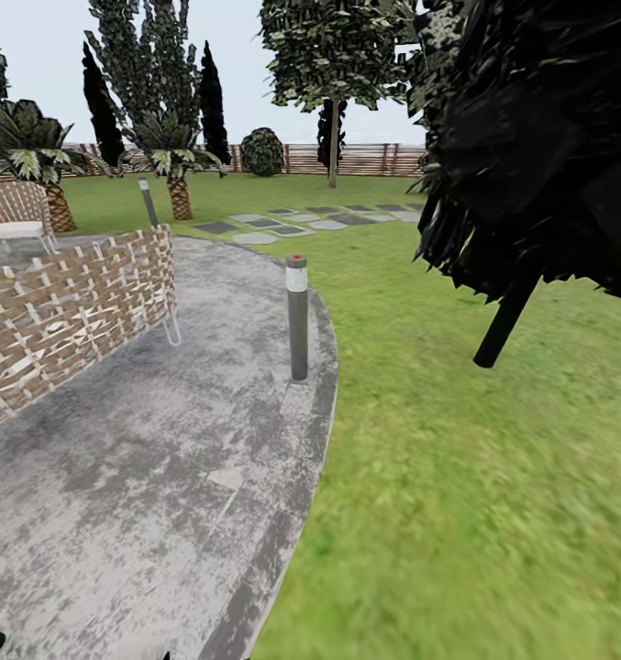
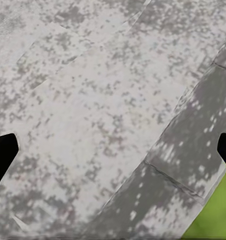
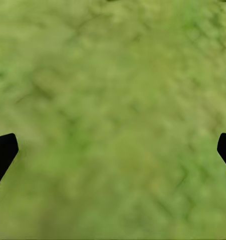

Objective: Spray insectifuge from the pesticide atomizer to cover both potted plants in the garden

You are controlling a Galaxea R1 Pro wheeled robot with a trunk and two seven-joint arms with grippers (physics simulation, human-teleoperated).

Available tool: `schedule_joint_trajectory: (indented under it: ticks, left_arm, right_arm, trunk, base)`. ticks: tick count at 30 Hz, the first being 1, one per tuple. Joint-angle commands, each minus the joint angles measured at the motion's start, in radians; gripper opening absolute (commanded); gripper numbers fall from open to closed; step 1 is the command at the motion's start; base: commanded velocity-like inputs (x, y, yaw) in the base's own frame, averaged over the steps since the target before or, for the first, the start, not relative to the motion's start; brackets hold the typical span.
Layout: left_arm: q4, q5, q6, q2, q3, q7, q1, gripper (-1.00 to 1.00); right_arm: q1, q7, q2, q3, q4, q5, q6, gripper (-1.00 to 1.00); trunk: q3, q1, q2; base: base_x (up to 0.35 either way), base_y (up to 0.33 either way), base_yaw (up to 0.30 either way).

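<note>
No legible text or signs anywhere

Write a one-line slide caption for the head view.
Robot in transit: grey paved patio curving past a bollard light and wicker chair, lawn and dark tree at right.

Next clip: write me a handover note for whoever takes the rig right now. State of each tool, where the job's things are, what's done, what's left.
Left tool: open, holding nothing, over the grey patio near its edge.
Right tool: open, holding nothing, over the lawn.
Head view: patio on the left with a wicker chair and a bollard light; lawn on the right, a dark bush close by, fence at the back.
Atomizer: on the patio, partly in view at the bottom-left edge of the head view. The two potted plants: not found from this spot.
Done: nothing by what shows, no atomizer in either tool.
Left: pick up the atomizer, find both plants, spray each fully.
</note>
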Motion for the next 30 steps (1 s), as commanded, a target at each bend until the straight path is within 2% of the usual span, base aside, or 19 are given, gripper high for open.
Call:
schedule_joint_trajectory:
  ticks: [1,21,30]
  left_arm:
    - [0.001,0.000,-0.004,0.000,0.001,0.000,-0.001,1.00]
    - [0.001,0.000,-0.004,-0.001,0.000,0.000,-0.001,1.00]
    - [0.001,0.000,-0.002,-0.001,0.002,0.000,-0.001,1.00]
  right_arm:
    - [0.000,-0.005,0.000,-0.002,0.001,0.011,-0.002,1.00]
    - [0.000,-0.005,0.000,-0.002,0.001,0.011,-0.001,1.00]
    - [0.000,-0.005,0.000,-0.002,0.001,0.011,0.000,1.00]
  trunk:
    - [0.000,0.000,0.000]
    - [0.002,0.000,0.000]
    - [0.002,0.000,0.000]
  base:
    - [0.000,0.000,0.271]
    - [0.002,0.000,0.274]
    - [0.247,-0.061,0.278]
